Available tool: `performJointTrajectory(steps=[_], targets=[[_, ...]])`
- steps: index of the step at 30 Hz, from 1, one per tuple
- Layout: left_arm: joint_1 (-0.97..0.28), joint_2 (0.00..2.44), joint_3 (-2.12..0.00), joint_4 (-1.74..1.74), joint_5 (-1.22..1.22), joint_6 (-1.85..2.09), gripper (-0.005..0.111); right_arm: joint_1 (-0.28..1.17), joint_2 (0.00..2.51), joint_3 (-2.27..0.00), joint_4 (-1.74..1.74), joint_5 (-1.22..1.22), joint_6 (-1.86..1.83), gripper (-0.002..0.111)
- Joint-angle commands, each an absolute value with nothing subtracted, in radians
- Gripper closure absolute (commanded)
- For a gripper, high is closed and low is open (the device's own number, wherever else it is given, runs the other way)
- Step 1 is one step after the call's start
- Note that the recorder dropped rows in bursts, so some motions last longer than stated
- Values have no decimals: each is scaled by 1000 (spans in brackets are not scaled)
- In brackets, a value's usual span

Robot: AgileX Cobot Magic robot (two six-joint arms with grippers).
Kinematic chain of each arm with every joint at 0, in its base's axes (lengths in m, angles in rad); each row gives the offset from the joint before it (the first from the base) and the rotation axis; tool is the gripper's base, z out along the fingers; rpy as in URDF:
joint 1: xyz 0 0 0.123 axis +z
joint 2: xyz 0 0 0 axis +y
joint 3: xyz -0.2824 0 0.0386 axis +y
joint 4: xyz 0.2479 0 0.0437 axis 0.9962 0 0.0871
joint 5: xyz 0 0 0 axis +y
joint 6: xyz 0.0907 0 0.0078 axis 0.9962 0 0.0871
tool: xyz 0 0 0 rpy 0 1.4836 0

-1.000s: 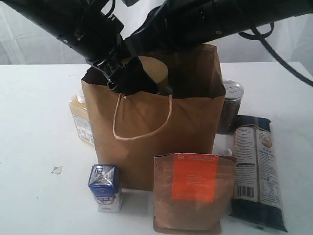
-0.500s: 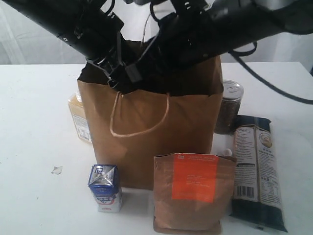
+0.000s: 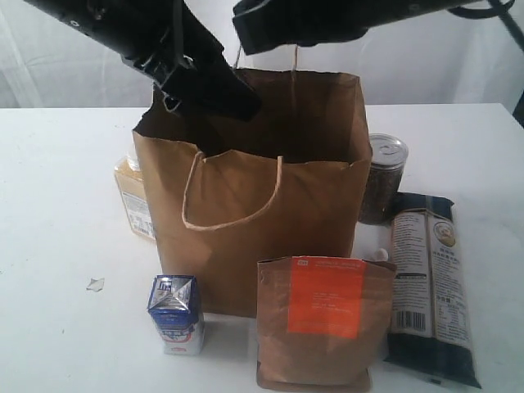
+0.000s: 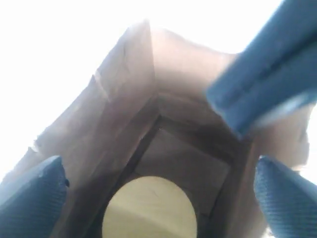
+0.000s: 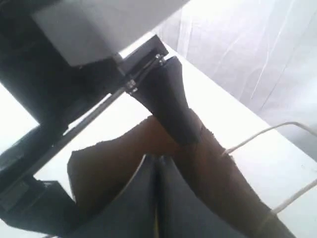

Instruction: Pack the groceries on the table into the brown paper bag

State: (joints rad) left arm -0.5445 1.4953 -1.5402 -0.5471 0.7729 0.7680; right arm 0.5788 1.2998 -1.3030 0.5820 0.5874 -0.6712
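Note:
The brown paper bag (image 3: pixel 254 221) stands upright and open in the middle of the table (image 3: pixel 57 205). My left gripper (image 3: pixel 217 88) hangs open just above the bag's mouth. In the left wrist view the left gripper (image 4: pixel 158 166) looks straight down at the clear jar's tan lid (image 4: pixel 148 210) on the bag's floor, untouched. My right gripper (image 3: pixel 246 29) is shut, higher up over the bag's rear edge; its fingers (image 5: pixel 171 198) are pressed together. Around the bag stand the yellow-grain bottle (image 3: pixel 135 201), the small carton (image 3: pixel 175 315), the brown pouch (image 3: pixel 323 323), the dark tin (image 3: pixel 383 176) and the noodle packet (image 3: pixel 430 286).
A small paper scrap (image 3: pixel 96 284) lies on the table left of the carton. The bag's front handle (image 3: pixel 233 209) hangs down its face and the rear handle (image 3: pixel 293 57) stands up. A white curtain (image 3: pixel 65 74) closes off the back.
The tan-lidded jar, seen at the bag's mouth a second ago, now sits at the bottom. Both arms have risen out of the bag's mouth.

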Motion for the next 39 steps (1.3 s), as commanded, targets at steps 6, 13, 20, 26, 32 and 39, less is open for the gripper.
performJointTrajectory(steps=[6,13,20,26,32,39], targets=[[-542,1367,-1547,-567,806,761,2,576,1131,-1231,560,533,-656,108],[-540,1265,-1547,-540,793,761,2,575,988,-1138,399,460,-526,108],[-540,1169,-1547,-330,797,595,2,575,847,-1063,92,411,-240,108],[-540,1107,-1547,-180,847,445,2,575,670,-911,-228,411,84,108],[-540,1071,-1547,-171,881,443,2,575,431,-653,-325,374,260,108],[-540,1058,-1547,-111,900,384,2,575,190,-358,-325,299,421,108]])
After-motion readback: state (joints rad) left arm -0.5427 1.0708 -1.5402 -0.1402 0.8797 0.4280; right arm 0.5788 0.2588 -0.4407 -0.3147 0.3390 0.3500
